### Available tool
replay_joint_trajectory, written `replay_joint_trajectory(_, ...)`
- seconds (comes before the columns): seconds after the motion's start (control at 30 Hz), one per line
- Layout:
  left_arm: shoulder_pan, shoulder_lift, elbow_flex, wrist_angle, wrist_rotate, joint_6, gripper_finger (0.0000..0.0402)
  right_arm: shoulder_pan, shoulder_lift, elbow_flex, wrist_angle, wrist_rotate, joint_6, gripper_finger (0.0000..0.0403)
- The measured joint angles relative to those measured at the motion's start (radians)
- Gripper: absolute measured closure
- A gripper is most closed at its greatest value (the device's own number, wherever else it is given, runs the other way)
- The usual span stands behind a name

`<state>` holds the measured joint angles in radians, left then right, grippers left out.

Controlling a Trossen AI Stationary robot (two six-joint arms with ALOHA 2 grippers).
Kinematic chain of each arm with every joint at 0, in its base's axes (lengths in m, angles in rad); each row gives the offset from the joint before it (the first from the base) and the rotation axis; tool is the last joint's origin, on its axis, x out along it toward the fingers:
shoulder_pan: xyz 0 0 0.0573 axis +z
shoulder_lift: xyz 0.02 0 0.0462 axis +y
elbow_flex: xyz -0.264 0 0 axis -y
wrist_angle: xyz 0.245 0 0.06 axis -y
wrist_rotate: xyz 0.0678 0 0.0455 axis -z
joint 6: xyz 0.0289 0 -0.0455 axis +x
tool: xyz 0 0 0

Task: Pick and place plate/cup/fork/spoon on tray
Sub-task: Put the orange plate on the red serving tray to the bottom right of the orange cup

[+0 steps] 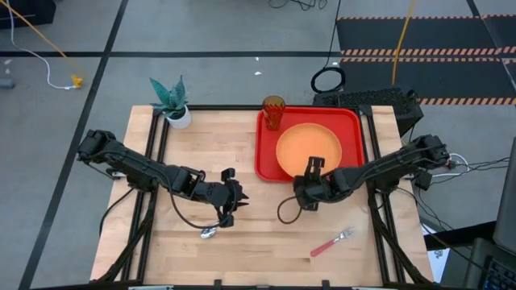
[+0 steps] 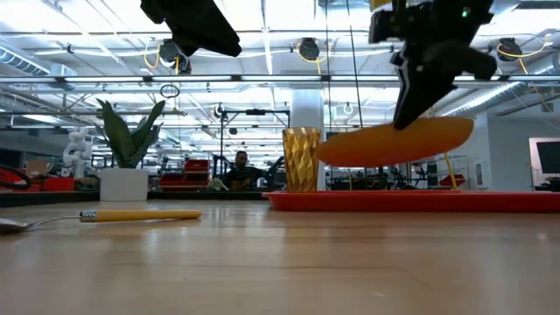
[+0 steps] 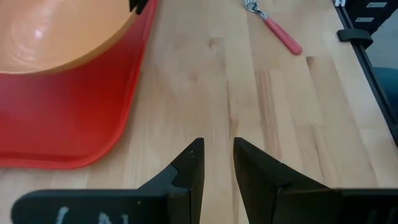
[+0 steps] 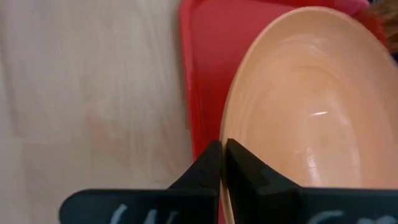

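- The plate (image 1: pixel 310 149), round and orange, is held by its near rim in the right gripper (image 1: pixel 313 167); the two dark fingers are pinched closed on the rim, as is seen in the right wrist view (image 4: pixel 261 155).
- In the low view the plate (image 2: pixel 398 140) is shown lifted clear of the tray (image 2: pixel 420 200) and tilted, its gripped edge higher than its far edge.
- From above, the plate is seen over the middle of the red tray (image 1: pixel 266 161), which lies at the far right part of the wooden table (image 1: pixel 266 242).
- The cup (image 1: pixel 273 112), a ribbed amber tumbler, is stood upright in the tray's far left corner, just beside the plate.
- The fork (image 1: pixel 332 241), with a red-pink handle, is laid on the table near the front right, well apart from the tray.
- The spoon (image 1: pixel 210 232) is laid on the table near the front left, its silver bowl just below the left gripper (image 1: pixel 229 201); in the low view its yellow handle (image 2: pixel 140 214) is seen flat on the wood.
- The left gripper is held above the bare table, its fingers (image 3: pixel 189 177) parted slightly and holding nothing.
- A white pot with a teal plant (image 1: pixel 171 101) is stood at the far left corner of the table.
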<state>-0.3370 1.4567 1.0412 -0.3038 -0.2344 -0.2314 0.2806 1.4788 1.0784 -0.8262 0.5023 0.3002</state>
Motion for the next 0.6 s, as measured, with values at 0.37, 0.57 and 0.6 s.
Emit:
replay_joint_trajectory(0.37, 0.0, 0.0, 0.0, -0.008, 0.0, -0.001, 0.0314, -0.1, 0.0, -0.128, 0.207, -0.006, -0.107, 0.0403)
replay_joint_trajectory(0.57, 0.0, 0.0, 0.0, -0.008, 0.0, -0.002, 0.0314, -0.153, 0.0, -0.195, 0.315, -0.048, -0.146, 0.0403)
replay_joint_trajectory(0.6, 0.0, 0.0, 0.0, -0.008, 0.0, -0.001, 0.0314, -0.16, 0.0, -0.206, 0.332, -0.06, -0.155, 0.0403)
